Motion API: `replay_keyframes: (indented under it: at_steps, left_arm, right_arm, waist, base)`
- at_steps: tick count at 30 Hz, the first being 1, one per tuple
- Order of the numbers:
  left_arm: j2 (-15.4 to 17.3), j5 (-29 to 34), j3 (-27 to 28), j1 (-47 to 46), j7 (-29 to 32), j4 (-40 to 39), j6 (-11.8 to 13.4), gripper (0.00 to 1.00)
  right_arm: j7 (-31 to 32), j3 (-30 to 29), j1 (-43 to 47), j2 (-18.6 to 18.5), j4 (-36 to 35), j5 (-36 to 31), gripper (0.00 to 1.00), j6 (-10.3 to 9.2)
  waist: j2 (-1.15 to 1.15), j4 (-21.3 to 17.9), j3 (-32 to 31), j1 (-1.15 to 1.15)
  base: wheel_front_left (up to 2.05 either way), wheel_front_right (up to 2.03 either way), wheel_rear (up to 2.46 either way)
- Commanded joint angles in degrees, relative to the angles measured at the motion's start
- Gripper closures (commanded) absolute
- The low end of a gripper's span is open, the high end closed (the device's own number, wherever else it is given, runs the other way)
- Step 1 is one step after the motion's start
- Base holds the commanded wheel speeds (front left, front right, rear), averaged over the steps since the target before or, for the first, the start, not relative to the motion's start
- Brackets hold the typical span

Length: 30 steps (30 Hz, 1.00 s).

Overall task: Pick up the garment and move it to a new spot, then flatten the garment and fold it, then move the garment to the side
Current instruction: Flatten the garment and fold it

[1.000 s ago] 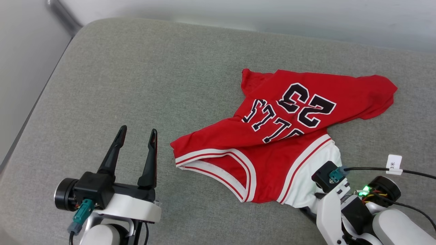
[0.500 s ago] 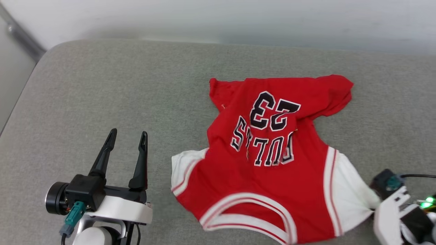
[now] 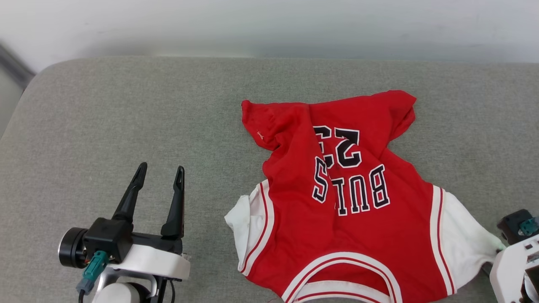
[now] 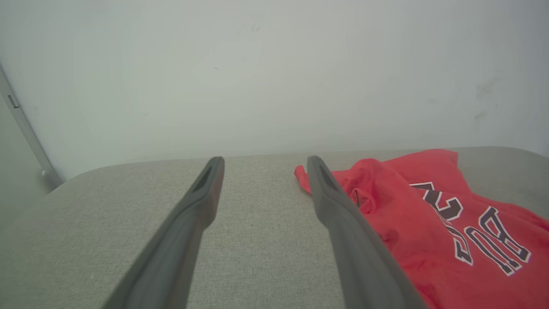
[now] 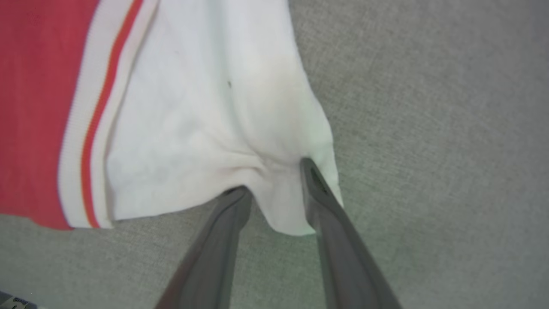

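Lower left of the head view: left pincer, fingers spread wide, holding nothing, poised over bare grey fabric surface. Same in the left wrist view: left pincer open, grey surface showing between the two dark fingers, pale wall behind, red cloth just past the right-hand finger but not touching it as far as can be seen.

Right of centre: the garment, lying on the surface with the printed side up, neckline toward the robot at the bottom edge, hem toward the wall. Crumpled rather than flat: far hem rumpled, far-left corner turned over, a lengthwise crease cutting through the black lettering and the number, hiding part of both. White sleeve on the left side folded partly under the red body, striped trim showing beside it.

Farther right: the other white sleeve, stretched out toward the pale right wrist at the frame's edge.

Right wrist view: right pincer with fingers parted roughly halfway, tips at the sleeve's hem, white cloth of the garment puckered into folds between them. Grey surface under and beside. Truly clamped or merely resting between the tips: cannot tell.
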Motion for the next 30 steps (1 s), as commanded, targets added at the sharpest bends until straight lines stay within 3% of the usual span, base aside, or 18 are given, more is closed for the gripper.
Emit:
replay_keyframes:
  at_steps: [1, 7, 15, 17, 19, 25, 30]
  left_arm:
    - [0.0, 0.4, 0.2, 0.9, -0.1, 0.1, -0.2, 0.00]
    - [0.0, 0.1, 0.4, 2.0, -0.1, -0.1, -0.8, 0.00]
    - [0.6, -0.6, -0.4, 3.2, 1.6, -1.1, -1.3, 0.00]
    - [0.8, -1.5, -0.9, 3.6, 4.4, -2.6, -1.8, 0.00]
    - [0.9, -1.8, -1.1, 3.8, 5.9, -3.1, -1.9, 0.00]
    - [1.7, -2.6, -4.0, 3.5, 18.2, -7.2, -2.2, 0.00]
    - [4.3, -1.7, -8.1, 1.1, 34.1, -9.9, -3.2, 0.00]
  right_arm:
    - [-1.2, -0.2, 0.3, 1.5, -0.4, -0.3, 0.00, -0.01]
    - [-9.2, -5.8, 0.7, 5.3, -7.2, 0.0, 0.00, -0.03]
    - [-18.6, -16.5, 4.9, 13.8, -15.8, -1.9, 0.00, -0.02]
    - [-23.1, -20.4, 6.5, 17.7, -19.2, -3.2, 0.00, -0.02]
    - [-24.4, -21.3, 7.0, 18.8, -20.0, -3.9, 0.00, -0.02]
    - [-28.1, -22.9, 7.8, 22.9, -22.8, -6.6, 0.00, -0.02]
    - [-27.7, -22.1, 7.3, 23.9, -23.2, -8.2, 0.00, -0.02]
  waist:
    - [0.00, -0.5, -0.4, 0.00]
    - [0.00, -2.8, -1.9, 0.00]
    - [0.00, -4.8, -2.7, 0.00]
    - [0.00, -5.3, -2.4, 0.00]
    - [0.00, -5.6, -2.3, 0.00]
    - [0.00, -6.5, -1.1, 0.00]
    - [0.00, -7.0, 0.2, 0.00]
  base:
    - [0.00, 0.00, 0.00]
    - [0.00, 0.00, 0.00]
    - [0.00, 0.00, 0.00]
    - [0.00, 0.00, 0.00]
    - [0.00, 0.00, 0.00]
    - [0.00, 0.00, 0.00]
    - [0.00, 0.00, 0.00]
